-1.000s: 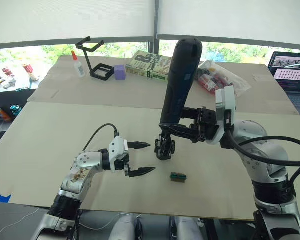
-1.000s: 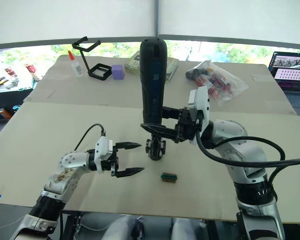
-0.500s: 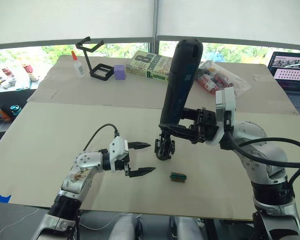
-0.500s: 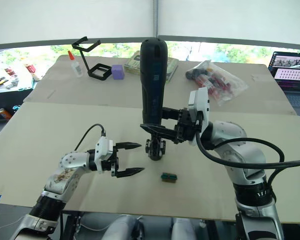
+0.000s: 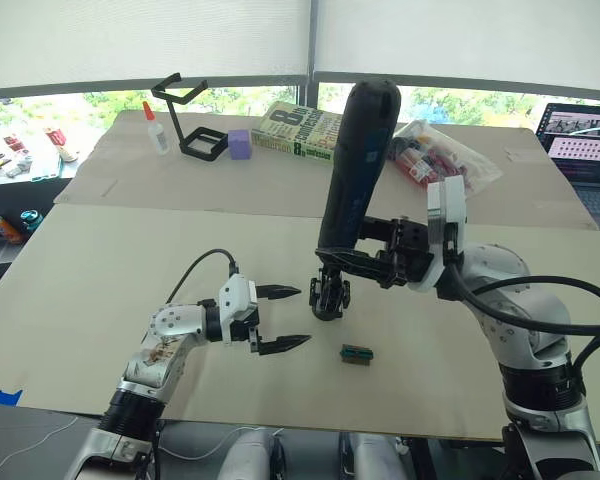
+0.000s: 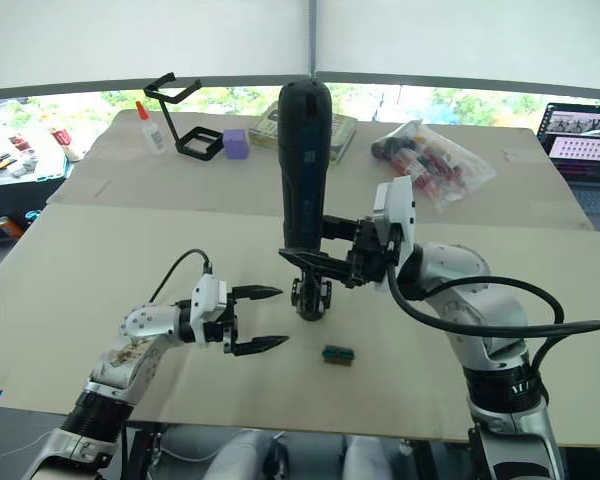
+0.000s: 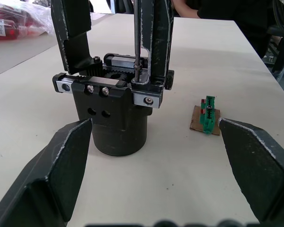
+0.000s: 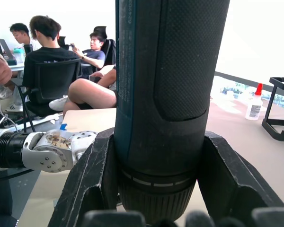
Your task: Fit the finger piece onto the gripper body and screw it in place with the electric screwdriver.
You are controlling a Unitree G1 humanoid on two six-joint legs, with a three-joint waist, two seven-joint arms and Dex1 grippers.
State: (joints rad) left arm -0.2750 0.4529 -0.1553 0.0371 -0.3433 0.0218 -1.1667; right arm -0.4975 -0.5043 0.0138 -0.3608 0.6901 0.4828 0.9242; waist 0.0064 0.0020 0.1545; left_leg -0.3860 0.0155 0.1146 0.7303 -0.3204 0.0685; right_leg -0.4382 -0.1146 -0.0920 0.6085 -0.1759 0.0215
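The right tool, clamped on the long black cylindrical electric screwdriver, should hold its bit plumb on the chunky black gripper body mid-counter, beside the empty, wide-open left tool.

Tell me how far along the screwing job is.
Looks done: the finger piece stands fitted on the gripper body. In hand: the right gripper holds the electric screwdriver upright, bit down on a screw. Left: finishing the screw. The left gripper waits open nearby.
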